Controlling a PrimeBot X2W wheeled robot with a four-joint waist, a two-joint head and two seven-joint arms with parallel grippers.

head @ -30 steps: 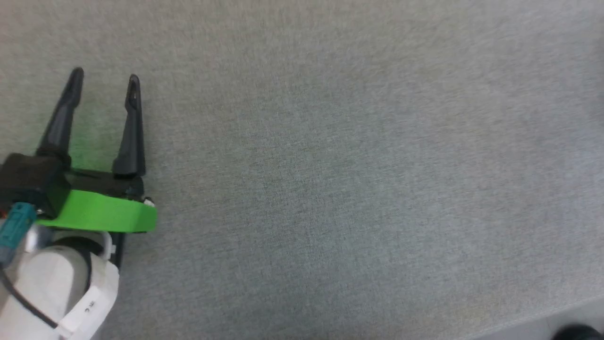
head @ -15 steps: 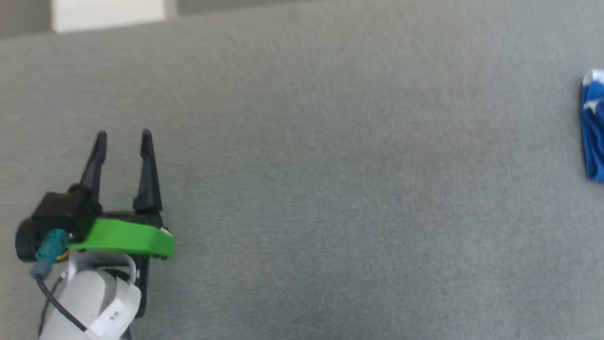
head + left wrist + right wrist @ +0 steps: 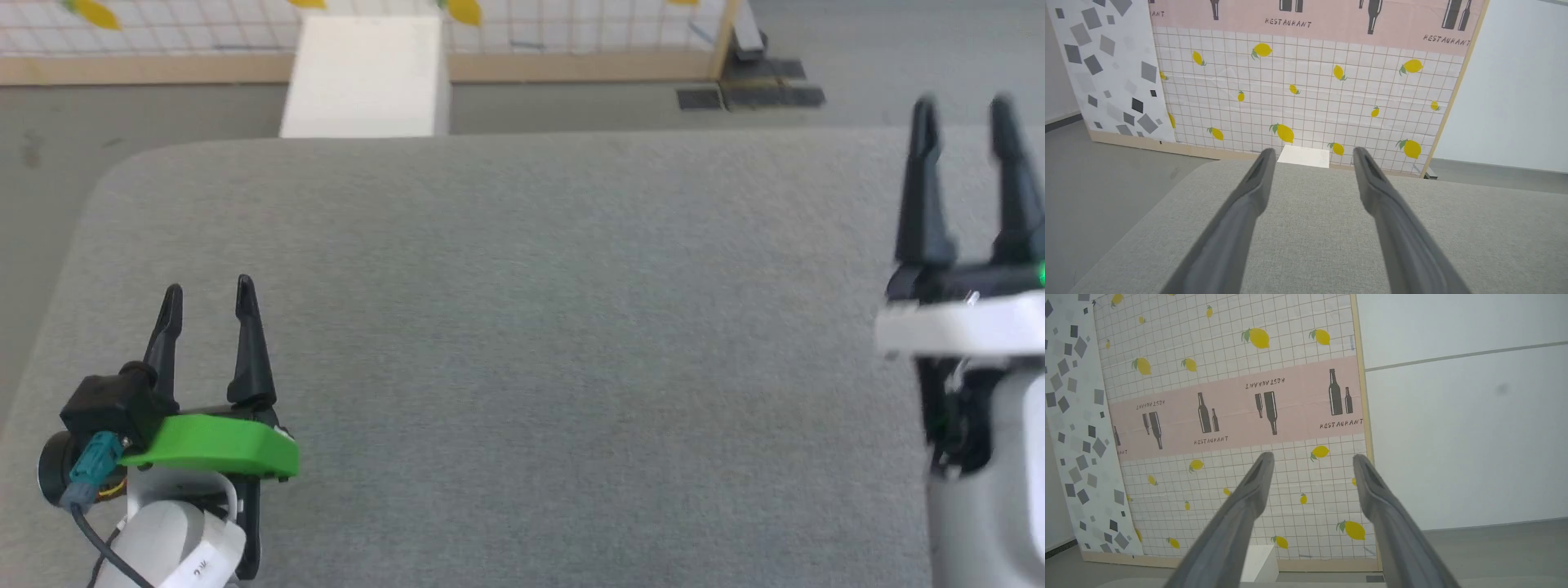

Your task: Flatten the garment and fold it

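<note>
A big grey cloth-covered desk (image 3: 522,327) takes up most of the head view, w/ a round corner at the upper left. Its top is flat and plain. Behind it, at the top of the frame, stands a tall board (image 3: 1306,90) w/ a white grid and yellow lemons. A pink band (image 3: 1237,412) w/ dark bottles and the word "RESTAURANT" runs across the board. Left of the board is a white panel (image 3: 1106,69) w/ grey and black squares. Right of it is a plain white wall (image 3: 1461,437). The grey floor (image 3: 1106,175) shows at the left side of the desk and behind it. A white box (image 3: 367,77) sits on the floor btw the desk's far edge and the board. Dark mats (image 3: 747,94) lie on the floor near the top right. The R claw (image 3: 962,104) is at the right edge of the head view, over the desk. Its two dark fingers point up the frame and are wide apart, and a white part sits below them. The L claw (image 3: 208,287) is at the lower left, also over the desk. Its fingers are wide apart too, w/ bare grey cloth btw them. A bright green part (image 3: 216,445) sits under its fingers, w/ a blue-green plug and a black wire beside it. I can't tell where the garment lies.
</note>
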